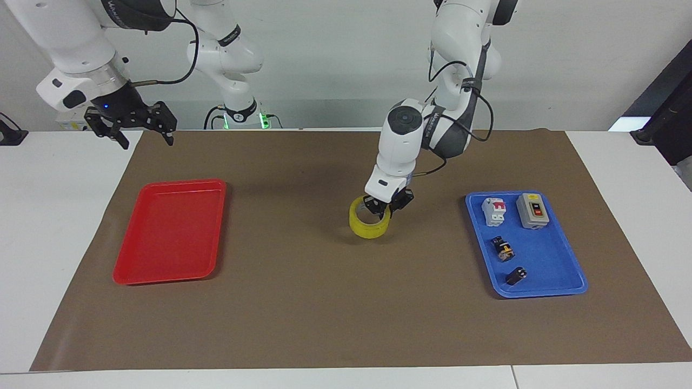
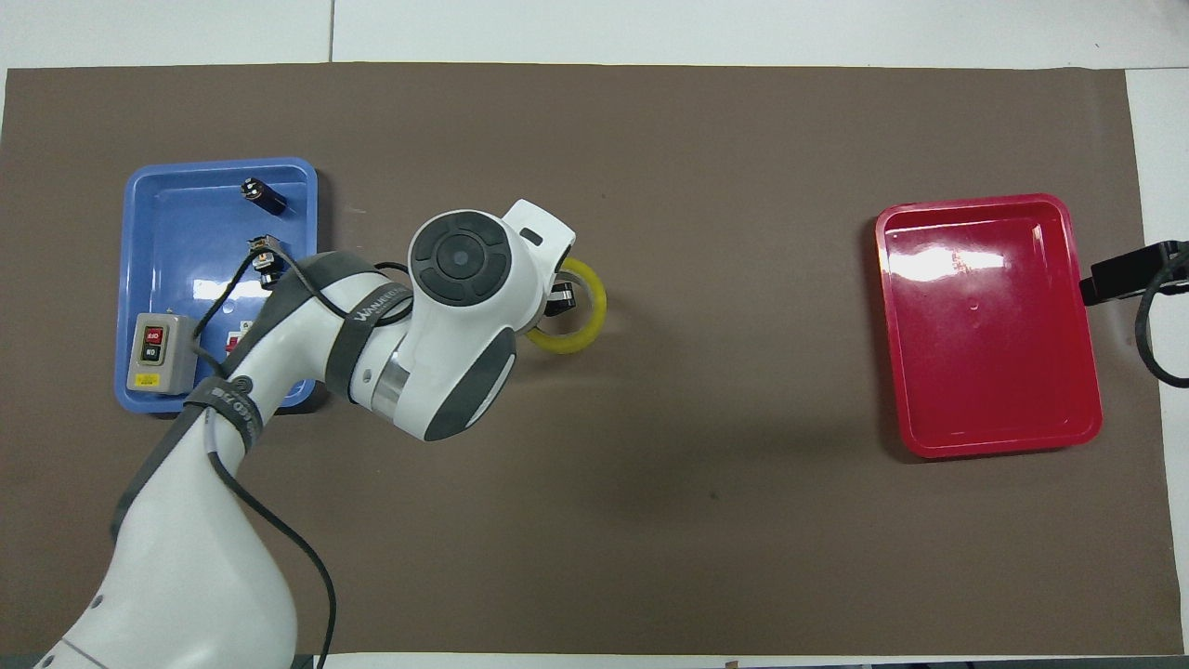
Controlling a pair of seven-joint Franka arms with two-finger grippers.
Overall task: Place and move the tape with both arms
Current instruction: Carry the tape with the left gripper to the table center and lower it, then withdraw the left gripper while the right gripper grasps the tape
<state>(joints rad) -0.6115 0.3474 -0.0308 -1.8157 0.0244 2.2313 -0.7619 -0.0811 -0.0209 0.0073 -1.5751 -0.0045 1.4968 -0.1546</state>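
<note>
The tape [image 1: 369,228] is a translucent yellow ring, tilted slightly and held low over the middle of the brown mat [image 1: 346,302]. My left gripper [image 1: 383,210] is shut on the ring's wall on the side toward the blue tray, one finger inside the hole. In the overhead view the left arm's wrist covers part of the tape [image 2: 583,333]. My right gripper [image 1: 147,141] hangs open and holds nothing, above the mat's edge by the red tray [image 1: 170,232]; that arm waits.
The blue tray [image 1: 546,273] at the left arm's end holds a grey switch box [image 1: 532,210], a white breaker [image 1: 494,210] and two small black parts. The red tray at the right arm's end holds nothing.
</note>
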